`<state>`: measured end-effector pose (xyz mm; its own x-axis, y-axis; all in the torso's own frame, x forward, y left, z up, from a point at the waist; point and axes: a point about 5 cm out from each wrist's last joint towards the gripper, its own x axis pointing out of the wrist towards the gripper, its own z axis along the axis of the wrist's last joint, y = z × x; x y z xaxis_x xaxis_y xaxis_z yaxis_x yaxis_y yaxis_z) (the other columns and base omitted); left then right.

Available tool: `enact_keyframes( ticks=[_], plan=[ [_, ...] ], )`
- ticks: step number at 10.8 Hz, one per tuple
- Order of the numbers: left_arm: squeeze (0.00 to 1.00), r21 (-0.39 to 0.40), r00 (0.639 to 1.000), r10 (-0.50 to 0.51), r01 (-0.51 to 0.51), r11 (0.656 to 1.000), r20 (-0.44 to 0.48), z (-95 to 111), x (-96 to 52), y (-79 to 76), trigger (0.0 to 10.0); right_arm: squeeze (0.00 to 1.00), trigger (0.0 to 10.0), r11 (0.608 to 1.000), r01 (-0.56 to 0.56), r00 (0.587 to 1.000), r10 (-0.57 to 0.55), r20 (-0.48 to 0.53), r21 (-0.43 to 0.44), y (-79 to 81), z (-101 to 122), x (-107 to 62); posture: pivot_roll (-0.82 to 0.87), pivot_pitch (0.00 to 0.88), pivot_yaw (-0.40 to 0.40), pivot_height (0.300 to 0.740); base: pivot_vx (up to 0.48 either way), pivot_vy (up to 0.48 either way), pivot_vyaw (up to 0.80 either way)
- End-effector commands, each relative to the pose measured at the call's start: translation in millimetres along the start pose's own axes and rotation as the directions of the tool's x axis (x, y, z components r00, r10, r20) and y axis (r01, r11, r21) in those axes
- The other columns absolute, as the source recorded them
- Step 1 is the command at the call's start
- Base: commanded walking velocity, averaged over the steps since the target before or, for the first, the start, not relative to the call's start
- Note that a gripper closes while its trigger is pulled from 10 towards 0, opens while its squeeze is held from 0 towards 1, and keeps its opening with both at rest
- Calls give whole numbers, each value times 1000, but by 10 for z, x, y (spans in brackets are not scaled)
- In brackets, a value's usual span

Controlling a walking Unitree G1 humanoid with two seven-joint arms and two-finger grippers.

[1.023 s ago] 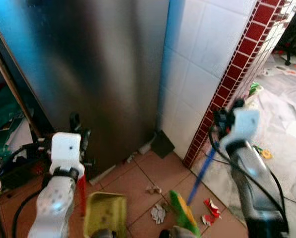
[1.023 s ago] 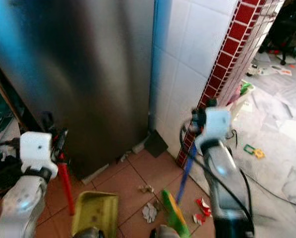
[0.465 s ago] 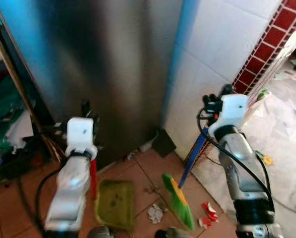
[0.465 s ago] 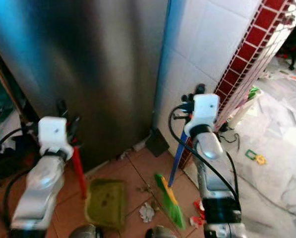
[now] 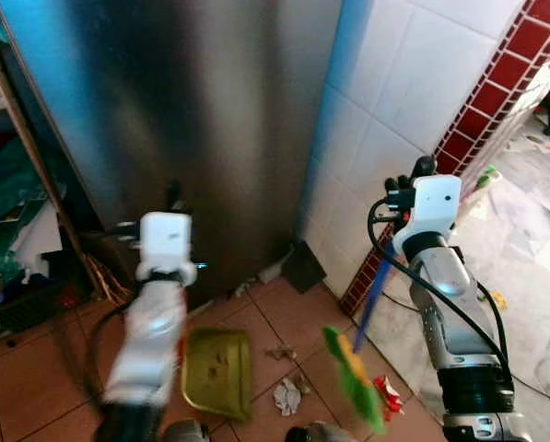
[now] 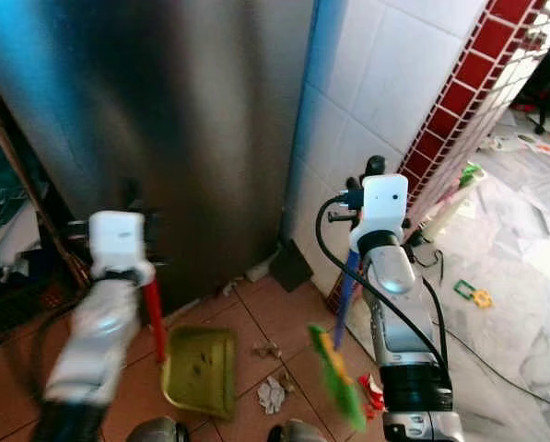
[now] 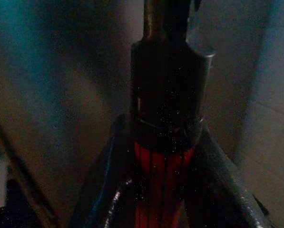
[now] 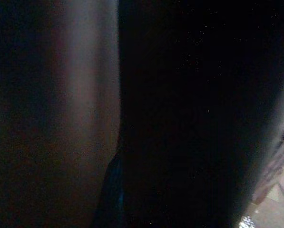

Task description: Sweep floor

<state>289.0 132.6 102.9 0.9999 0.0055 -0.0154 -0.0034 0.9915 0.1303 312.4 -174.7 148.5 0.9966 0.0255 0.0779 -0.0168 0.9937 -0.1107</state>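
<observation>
Head stereo pair angled down at a shared floor corner; wrist views close, dark, along each claw

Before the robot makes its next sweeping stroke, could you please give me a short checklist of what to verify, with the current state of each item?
1. Left gripper closed on the dustpan's red handle: ok.
2. Right gripper holding the broom's blue handle: ok.
3. Dustpan down on the tiled floor: ok.
4. Paper scraps lying between dustpan and green broom head: ok.
5. Red scraps beyond the broom head, away from the dustpan: not ok.
</observation>
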Motion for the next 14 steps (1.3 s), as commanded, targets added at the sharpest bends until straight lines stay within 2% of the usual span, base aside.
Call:
enact_keyframes(
  ticks=[1,3,5,7,9,11,13,14],
  plan=[
    [0,-20,996,-50,52,998,76,151,113,-175,10000,0,10000,999,31,1000,-31,2,12,-18,44,12,-114,17,-88,740,0,0,0],
    [0,-33,993,-65,69,997,94,162,186,-279,10000,0,10000,997,32,999,-30,-31,65,36,9,-29,-126,24,-90,740,0,0,0],
    [0,-29,993,-96,98,995,65,29,187,-452,10000,0,10000,987,45,994,-28,-107,155,112,-64,-69,-144,29,-94,740,0,0,0],
    [0,-49,993,-100,102,994,57,32,208,-443,10000,0,10000,984,50,992,-28,-125,174,134,-53,-42,-146,30,-96,740,0,0,0],
    [0,-13,993,-95,96,995,71,151,206,-397,10000,0,10000,985,44,992,-23,-124,165,133,-39,-43,-139,32,-98,740,0,0,0],
    [0,12,989,-90,90,996,115,313,133,-275,10000,0,10000,987,43,992,-24,-125,154,127,-46,-33,-120,37,-99,740,0,0,0],
    [0,28,989,-89,86,996,115,379,86,-193,10000,0,10000,989,48,996,-37,-75,141,111,25,1,-109,33,-97,740,0,0,0],
    [0,35,991,-93,90,995,99,347,77,-184,10000,0,10000,990,50,997,-43,-56,134,98,54,12,-107,30,-95,740,0,0,0]
  ],
)
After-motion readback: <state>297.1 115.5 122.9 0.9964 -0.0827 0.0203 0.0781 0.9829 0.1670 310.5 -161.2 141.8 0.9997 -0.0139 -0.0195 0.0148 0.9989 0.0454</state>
